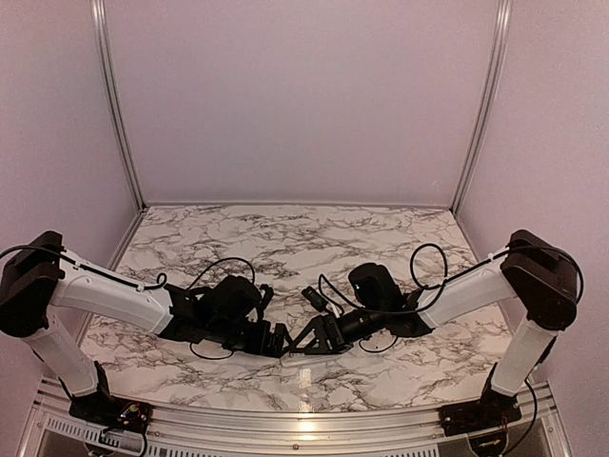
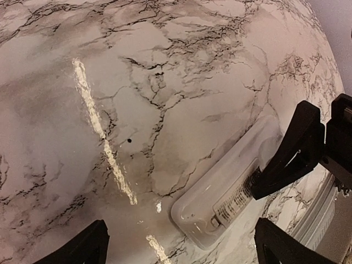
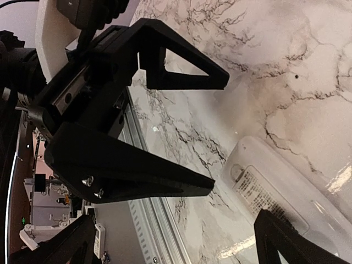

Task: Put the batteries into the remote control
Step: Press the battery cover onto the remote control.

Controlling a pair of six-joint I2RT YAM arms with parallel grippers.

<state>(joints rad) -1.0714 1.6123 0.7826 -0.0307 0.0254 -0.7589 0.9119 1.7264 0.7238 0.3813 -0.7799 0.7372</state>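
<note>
Below, glossy white rounded remote control (image 2: 220, 190) on veined marble table (image 2: 165, 82), left and right angular black jaws apart.

Remote control (image 2: 220, 198) on table (image 2: 165, 66), just before left pincer (image 2: 181, 231)

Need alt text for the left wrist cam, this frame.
White remote control lies label side up on the marble table, with the black right fingers poised over its far end. The left fingers frame the bottom corners, spread wide and empty.
</note>
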